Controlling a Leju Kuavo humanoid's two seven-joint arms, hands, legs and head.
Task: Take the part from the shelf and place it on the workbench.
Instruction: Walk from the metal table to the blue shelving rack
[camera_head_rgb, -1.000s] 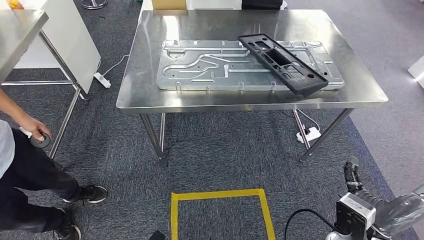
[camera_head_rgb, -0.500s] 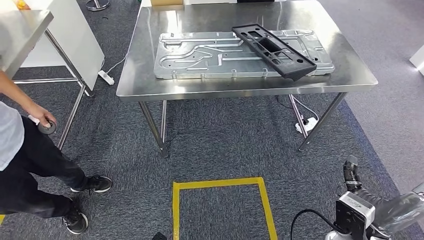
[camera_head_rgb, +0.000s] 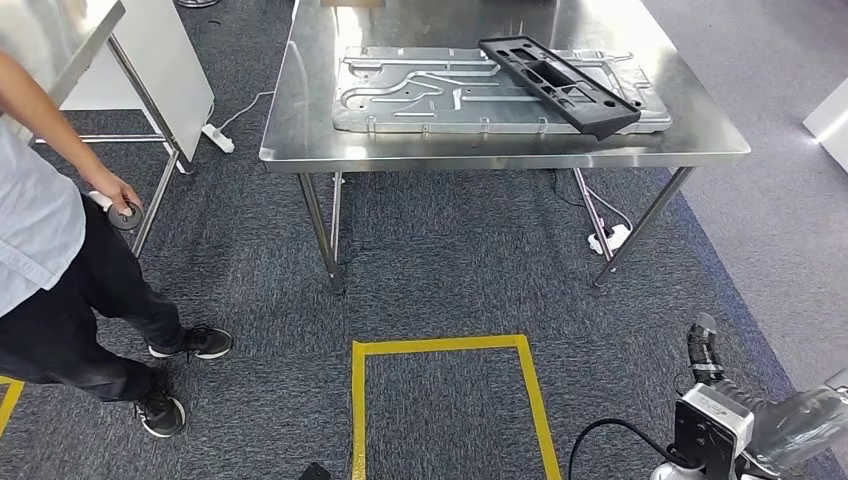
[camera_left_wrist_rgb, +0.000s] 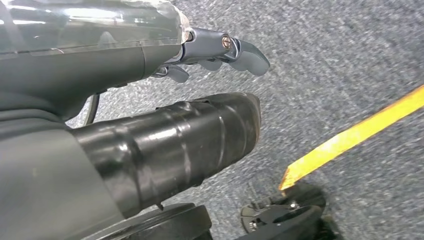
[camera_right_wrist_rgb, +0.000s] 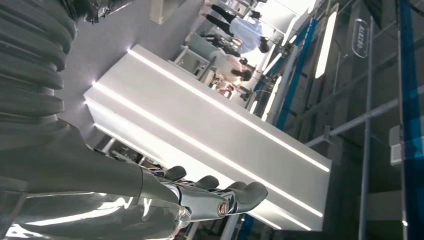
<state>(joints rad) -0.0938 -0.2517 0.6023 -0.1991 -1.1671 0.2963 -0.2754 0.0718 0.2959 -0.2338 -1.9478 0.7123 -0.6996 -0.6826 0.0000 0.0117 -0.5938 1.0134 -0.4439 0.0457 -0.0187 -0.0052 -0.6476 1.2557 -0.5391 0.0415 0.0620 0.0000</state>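
Grey carpet (camera_head_rgb: 450, 280) with a square of yellow tape (camera_head_rgb: 445, 395) marked on it lies between the robot and a steel bench (camera_head_rgb: 500, 155). On the bench a large stamped metal panel (camera_head_rgb: 440, 95) lies flat, and a long black plastic part (camera_head_rgb: 560, 85) rests diagonally across its right end, its near tip reaching the panel's front right edge. Judged from this, the part is already on the workbench and the placing looks done; no shelf is in sight.

Neither hand holds anything. In the left wrist view the left hand (camera_left_wrist_rgb: 220, 50) hangs over the carpet, its fingers apart and lightly curved around nothing. In the right wrist view the right hand (camera_right_wrist_rgb: 215, 192) is likewise free, with fingers loosely spread and pointing out into the room; in the head view the right arm's wrist camera (camera_head_rgb: 710, 430) sits low at the robot's side.

A person (camera_head_rgb: 60, 270) stands at the left, holding a small round controller (camera_head_rgb: 125, 213) beside a second steel table (camera_head_rgb: 60, 50).

If another part is to be fetched, the careful course is to keep both arms low and tucked while turning, give the person ample room, and use the tape square as the standing mark. A long part like this one is best gripped near its middle so it does not tip.
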